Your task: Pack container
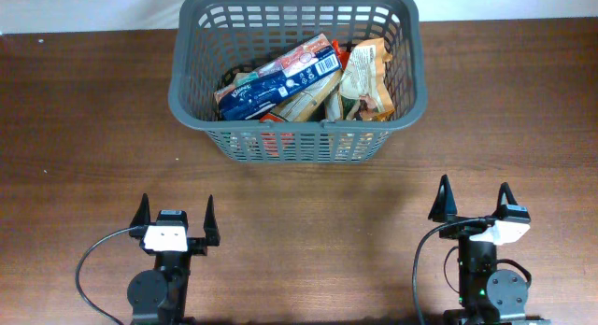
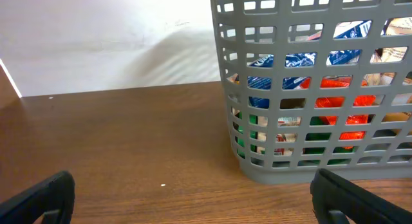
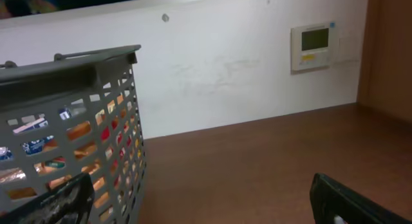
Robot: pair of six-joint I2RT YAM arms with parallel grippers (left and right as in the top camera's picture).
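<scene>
The grey lattice-sided basket (image 1: 196, 115) stands at the back middle of the table. It holds a blue tissue box (image 1: 278, 80), a tan snack bag (image 1: 366, 82) and other packets. The basket also shows in the left wrist view (image 2: 302, 172) and the right wrist view (image 3: 71, 76). My left gripper (image 1: 176, 211) is open and empty near the front left edge. My right gripper (image 1: 475, 198) is open and empty near the front right edge. Both are well short of the basket.
Brown wooden table (image 1: 84, 129) with a white wall behind it. A wall thermostat (image 3: 312, 45) shows in the right wrist view. Black cables loop beside each arm base at the front edge.
</scene>
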